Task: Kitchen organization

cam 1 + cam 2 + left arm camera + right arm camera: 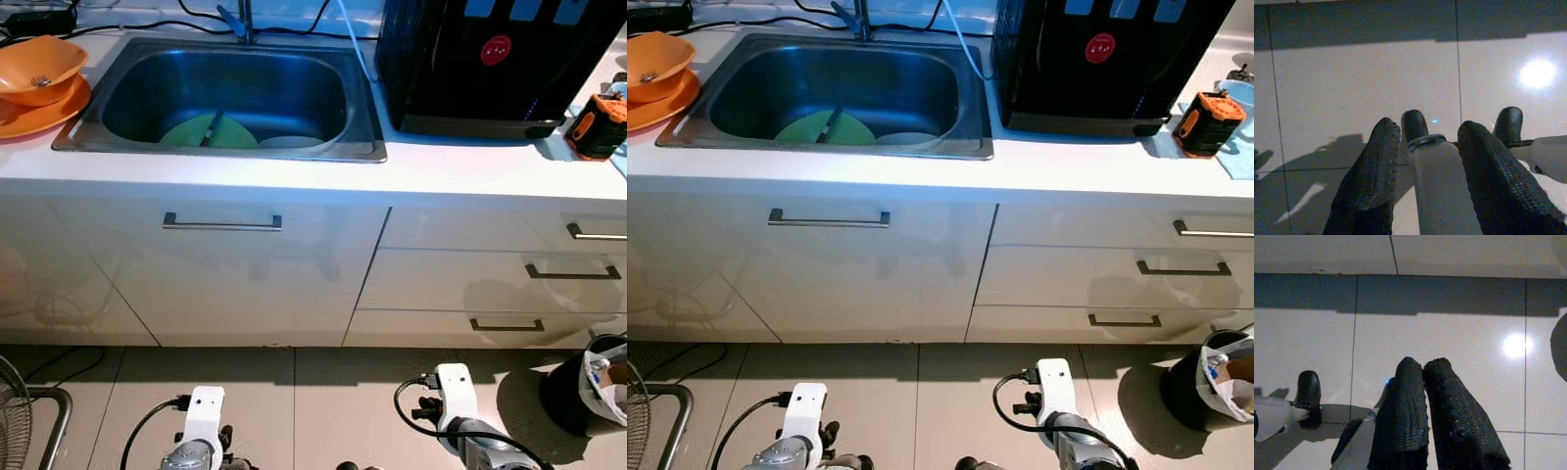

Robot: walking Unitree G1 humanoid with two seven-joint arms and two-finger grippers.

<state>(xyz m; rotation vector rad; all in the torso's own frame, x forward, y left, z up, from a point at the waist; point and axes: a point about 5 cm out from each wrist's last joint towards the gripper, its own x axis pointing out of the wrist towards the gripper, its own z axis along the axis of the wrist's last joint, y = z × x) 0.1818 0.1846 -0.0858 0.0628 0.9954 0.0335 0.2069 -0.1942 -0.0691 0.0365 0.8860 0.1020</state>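
Observation:
A steel sink (364, 117) is set in the white counter and holds a green plate (186, 132) with a dark utensil (212, 127) across it, beside a white dish (290, 142). An orange bowl (37, 65) rests on an orange plate (49, 113) left of the sink. Both arms hang low in front of the cabinets: left arm (201, 431), right arm (456, 397). In the left wrist view my left gripper (1430, 128) is open over the tiled floor, holding nothing. My right gripper (1423, 364) is shut and empty, also pointing at the floor.
A black water dispenser (490, 59) stands right of the sink, with an orange device (600, 125) beyond it. Below are a cabinet door with a handle (221, 222) and several drawers (490, 279). A fan (20, 416) stands on the floor at left, a black bin (588, 387) at right.

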